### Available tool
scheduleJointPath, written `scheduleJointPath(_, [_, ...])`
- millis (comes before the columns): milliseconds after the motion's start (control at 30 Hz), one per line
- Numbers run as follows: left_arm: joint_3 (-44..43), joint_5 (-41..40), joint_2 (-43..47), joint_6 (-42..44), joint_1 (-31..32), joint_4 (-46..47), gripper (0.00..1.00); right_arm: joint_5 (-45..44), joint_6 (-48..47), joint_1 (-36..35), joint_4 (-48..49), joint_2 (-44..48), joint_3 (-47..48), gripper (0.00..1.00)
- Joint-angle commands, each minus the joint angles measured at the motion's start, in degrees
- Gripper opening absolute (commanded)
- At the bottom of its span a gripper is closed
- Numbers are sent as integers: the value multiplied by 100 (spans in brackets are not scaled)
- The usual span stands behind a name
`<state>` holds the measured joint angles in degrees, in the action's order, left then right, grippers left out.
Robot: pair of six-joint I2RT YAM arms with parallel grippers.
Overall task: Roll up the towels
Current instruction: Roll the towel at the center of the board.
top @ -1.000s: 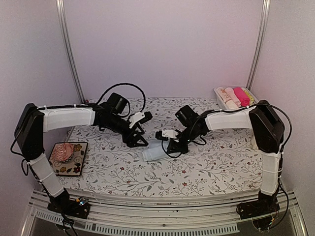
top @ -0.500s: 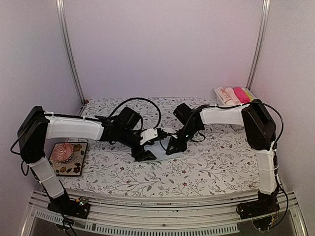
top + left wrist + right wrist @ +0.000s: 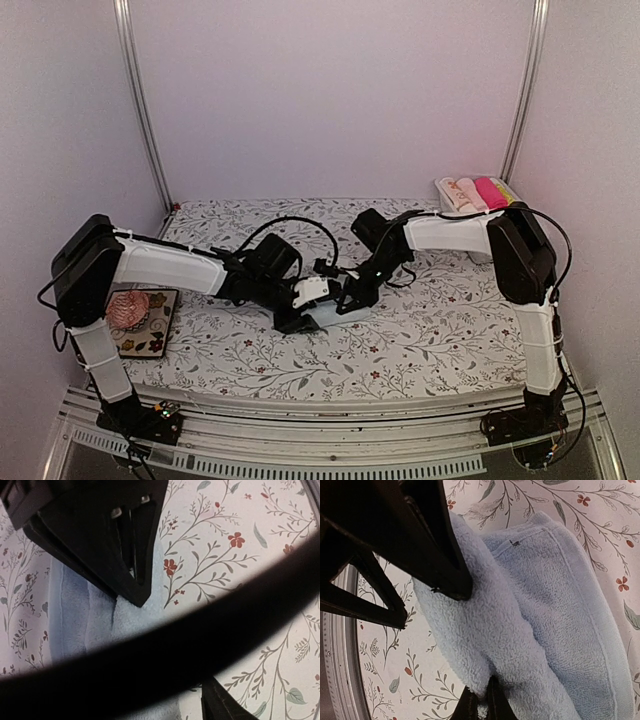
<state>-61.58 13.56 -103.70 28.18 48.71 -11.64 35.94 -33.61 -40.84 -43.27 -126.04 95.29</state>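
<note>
The light blue towel (image 3: pixel 331 316) lies bunched in thick folds on the floral mat at the centre. In the right wrist view the towel (image 3: pixel 560 605) fills much of the frame. My right gripper (image 3: pixel 481 706) is shut on the edge of a fold, and it meets the towel from behind in the top view (image 3: pixel 352 299). My left gripper (image 3: pixel 298 318) is at the towel's left end. Its jaws stand apart (image 3: pixel 435 605), one finger resting on the towel, the other on the mat. A black cable hides a diagonal band of the left wrist view; the towel (image 3: pixel 80 615) shows at left. I cannot single out the cream towel.
A white bin (image 3: pixel 443 186) at the back right holds several rolled cloths, cream, pink and hot pink. A patterned tray (image 3: pixel 150 340) with a pink knitted lump (image 3: pixel 128 309) sits at the left edge. A metal rail runs along the near edge.
My left gripper has moved right and nearer, from behind the towel to its left end. My right gripper turned in place. The towel was partly visible half a second ago and still is.
</note>
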Motion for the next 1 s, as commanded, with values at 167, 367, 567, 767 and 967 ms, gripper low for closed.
scheduleJointPath(167, [20,-409,-473,-100,79,12,44,232,73,71,-292,-188,65,8])
scheduleJointPath(367, [-167,-347,-788,-169,54,-320,14,110,153,245,-198,26,-41,21])
scheduleJointPath(567, [-345,132,-1056,-351,-115,-591,0,-295,346,690,169,777,-717,49])
scheduleJointPath(767, [-673,585,-1204,-596,-393,-838,0,-825,572,1095,492,1501,-1132,99])
scheduleJointPath(967, [-1189,1225,-1484,-1121,-753,-1091,0,-2131,1421,1204,634,1787,-1084,99])
